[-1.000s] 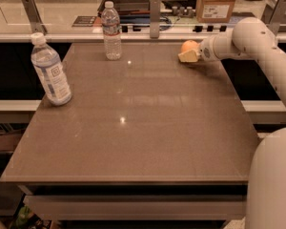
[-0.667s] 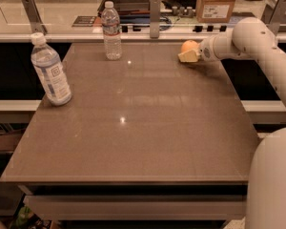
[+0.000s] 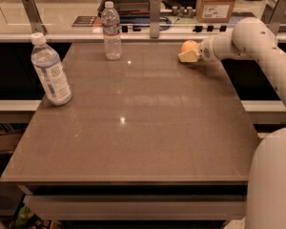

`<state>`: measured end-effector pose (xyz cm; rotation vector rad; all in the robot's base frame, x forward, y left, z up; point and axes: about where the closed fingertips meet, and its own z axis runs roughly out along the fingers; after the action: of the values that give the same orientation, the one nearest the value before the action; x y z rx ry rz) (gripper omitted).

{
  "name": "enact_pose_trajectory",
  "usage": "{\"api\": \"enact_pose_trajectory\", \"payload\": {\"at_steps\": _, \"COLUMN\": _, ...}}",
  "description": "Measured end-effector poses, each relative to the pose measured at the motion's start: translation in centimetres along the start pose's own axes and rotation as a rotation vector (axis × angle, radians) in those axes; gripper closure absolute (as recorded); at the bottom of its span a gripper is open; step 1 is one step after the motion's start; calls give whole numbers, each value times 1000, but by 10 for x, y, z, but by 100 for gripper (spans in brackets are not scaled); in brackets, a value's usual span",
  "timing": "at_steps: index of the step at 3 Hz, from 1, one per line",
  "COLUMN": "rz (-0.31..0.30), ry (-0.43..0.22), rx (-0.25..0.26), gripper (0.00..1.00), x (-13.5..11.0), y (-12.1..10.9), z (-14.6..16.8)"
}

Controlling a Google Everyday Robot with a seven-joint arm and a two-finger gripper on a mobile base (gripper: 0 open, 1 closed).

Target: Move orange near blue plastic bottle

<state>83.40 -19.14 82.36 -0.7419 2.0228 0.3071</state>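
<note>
The orange (image 3: 189, 46) is at the far right of the brown table (image 3: 133, 128), near its back edge. My gripper (image 3: 188, 55) reaches in from the right on the white arm (image 3: 248, 37) and is right at the orange, its tan tip in front of the fruit and touching or almost touching it. The blue plastic bottle (image 3: 51, 73), with white cap and pale label, stands upright at the table's left edge, far from the orange.
A slimmer clear bottle (image 3: 112, 32) stands at the back middle of the table. Behind the table runs a counter with a metal post (image 3: 155, 15), a cardboard box (image 3: 217, 4) and dark equipment. My white body (image 3: 274, 185) fills the lower right.
</note>
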Motion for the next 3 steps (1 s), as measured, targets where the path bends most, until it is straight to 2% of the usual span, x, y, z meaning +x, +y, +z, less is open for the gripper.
{"api": "enact_pose_trajectory", "payload": {"at_steps": 3, "rz": 0, "ry": 0, "rx": 0, "gripper": 100, "x": 0, "y": 0, "z": 0}}
